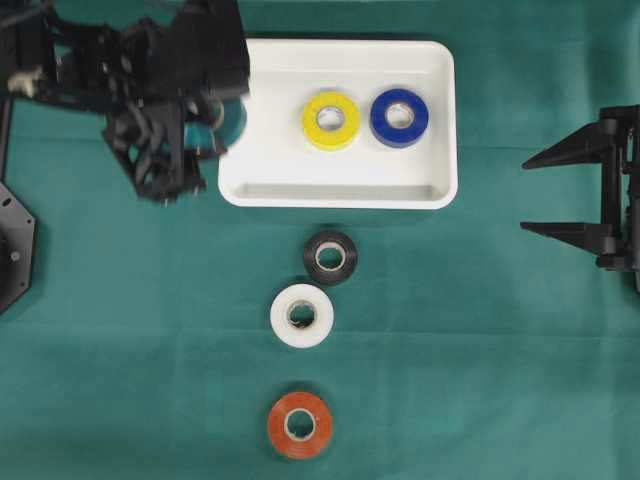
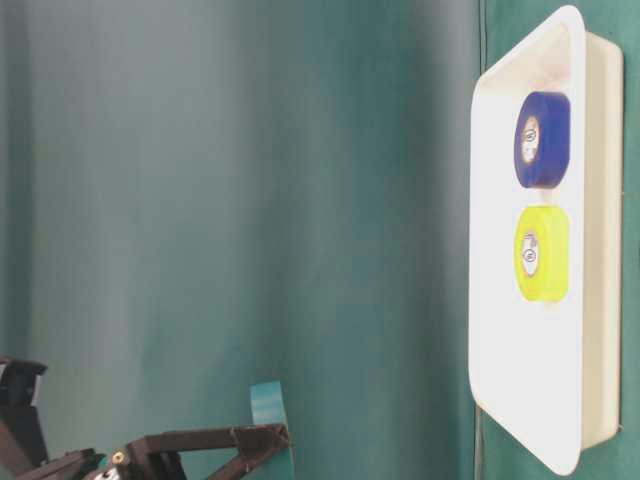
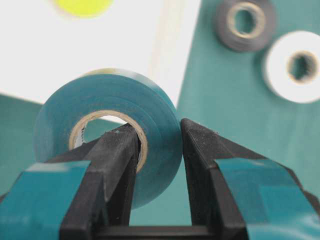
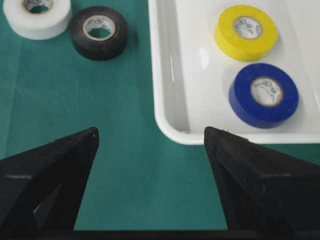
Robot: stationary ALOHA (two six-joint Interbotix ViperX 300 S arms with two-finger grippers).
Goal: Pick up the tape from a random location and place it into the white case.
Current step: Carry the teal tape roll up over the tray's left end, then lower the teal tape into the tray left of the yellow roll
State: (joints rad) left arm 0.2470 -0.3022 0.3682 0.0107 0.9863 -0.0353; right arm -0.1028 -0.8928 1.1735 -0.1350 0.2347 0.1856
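Note:
My left gripper [image 1: 215, 128] is shut on a teal tape [image 1: 230, 120] roll, held well above the left rim of the white case [image 1: 338, 192]. In the left wrist view one finger [image 3: 120, 150] sits inside the teal tape's [image 3: 100, 97] core and the other presses its outer face. The table-level view shows the teal tape [image 2: 268, 408] raised off the cloth. A yellow roll [image 1: 331, 120] and a blue roll [image 1: 399, 117] lie in the case. My right gripper [image 1: 524, 196] stands open and empty to the right of the case [image 4: 165, 117].
Three more rolls lie in a line on the green cloth in front of the case: black [image 1: 330, 257], white [image 1: 302, 315] and orange-red [image 1: 300, 424]. The left arm's body covers the cloth beside the case's far left corner.

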